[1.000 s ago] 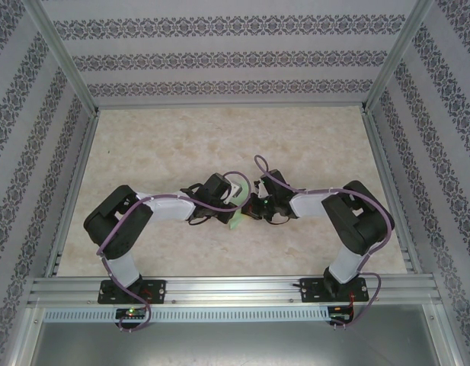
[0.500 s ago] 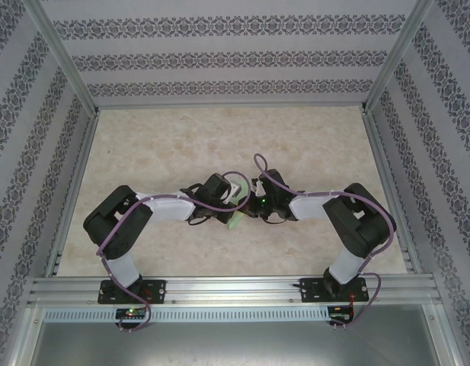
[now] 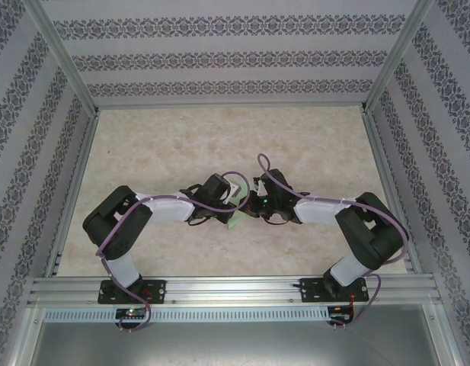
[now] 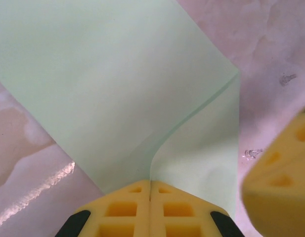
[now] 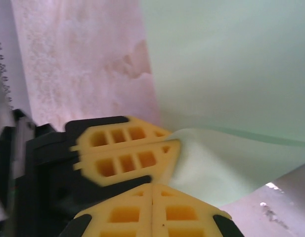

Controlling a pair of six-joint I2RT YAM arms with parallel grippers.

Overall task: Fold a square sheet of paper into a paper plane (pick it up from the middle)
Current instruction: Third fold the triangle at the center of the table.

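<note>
Beige marbled table [image 3: 181,145] beneath green paper [image 4: 103,89]

Top cam's mounted high behind the arm bases, tilted down over the whole table [image 3: 181,137]. Left wrist cam's aimed along the left gripper [image 4: 150,183], v. close; likewise right wrist cam & right gripper [image 5: 152,186]. Green paper [image 4: 108,84] is caught by all three views, mid-table.

paper: your square sheet of paper [image 4: 117,89] is thin, plain pale green | state: bent over on itself, two layers meeting along a soft curved fold | hold: pinched between the clamped tips of the left gripper [image 4: 151,190] | place: middle of the table [image 3: 181,145]
</note>
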